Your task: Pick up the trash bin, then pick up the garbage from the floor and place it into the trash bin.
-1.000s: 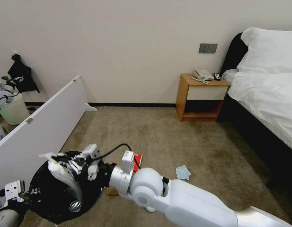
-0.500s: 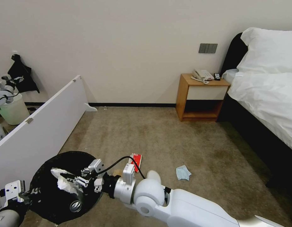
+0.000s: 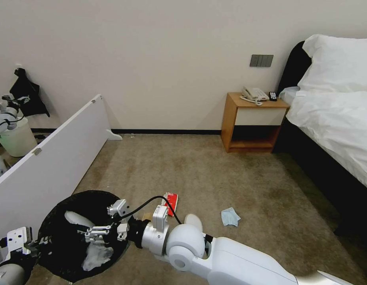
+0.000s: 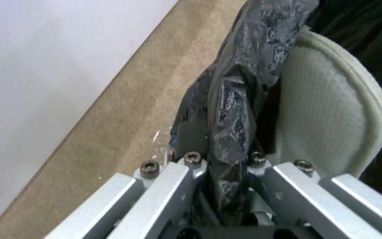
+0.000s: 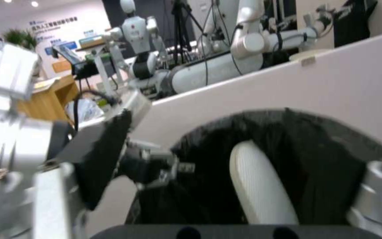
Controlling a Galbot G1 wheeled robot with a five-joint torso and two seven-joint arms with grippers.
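My left gripper sits at the 9 o'clock edge of the trash bin, jaws clamped on the folded black liner at the rim; bin held up off the carpet, as best I can judge

My right gripper hangs over the bin mouth, fingers spread, nothing between them. Below it, a crumpled translucent plastic bag lies in the liner; a white slipper leans inside against the wall, toe up

Garbage left on the floor, read from my right gripper:
- red snack packet, about 2 o'clock, near the bin's outer side. Long axis runs roughly 12 to 6, tipped slightly toward 1
- second white slipper, about 3 o'clock, partly hidden behind my own right elbow
- pale-blue mask, also about 3 o'clock, farther out, well apart from the bin

Judgement: all three lie on the right arm's side, and the left gripper is tied up with the bin, so the right arm takes the reach. Packet is nearest. Jaws should close across its short width, so wrist squared to the 12–6 line
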